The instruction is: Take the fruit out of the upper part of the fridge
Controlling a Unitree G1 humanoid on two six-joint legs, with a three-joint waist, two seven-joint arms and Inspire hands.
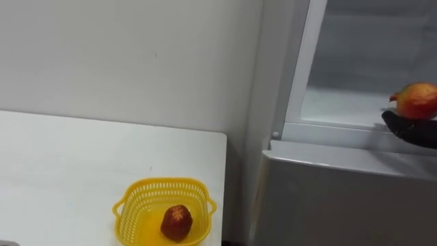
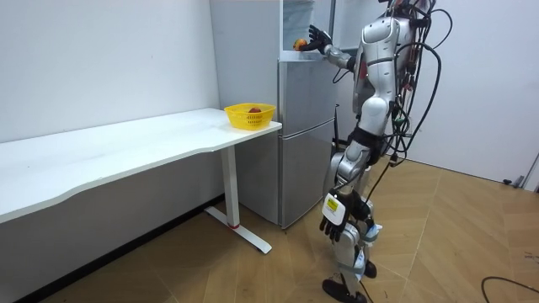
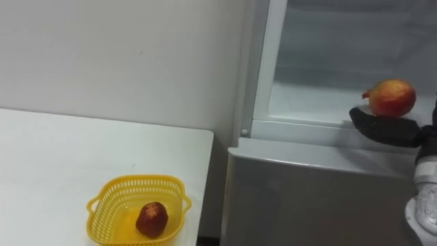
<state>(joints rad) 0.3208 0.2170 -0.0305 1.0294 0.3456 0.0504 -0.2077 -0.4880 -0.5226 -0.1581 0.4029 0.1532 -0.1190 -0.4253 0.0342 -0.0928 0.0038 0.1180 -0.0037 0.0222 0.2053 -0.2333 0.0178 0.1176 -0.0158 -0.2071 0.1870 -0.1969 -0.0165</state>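
The fingers [image 3: 365,117] of my right hand [image 3: 390,131] lie under the red fruit [image 3: 390,98], which sits on top of them at the sill of the fridge's [image 3: 321,195] open upper compartment. Whether they curl round it, I cannot tell. The yellow basket [image 3: 136,180] sits on the bench [image 3: 61,150], left of the fridge and lower.

- The right hand [image 1: 412,130] is cut by the left eye view's right edge.
- The pomegranate [image 1: 416,100] hides its palm.
- The bottom edge clips the yellow basket [image 1: 130,205].
- The red fruit [image 1: 177,223] inside is too small to identify.
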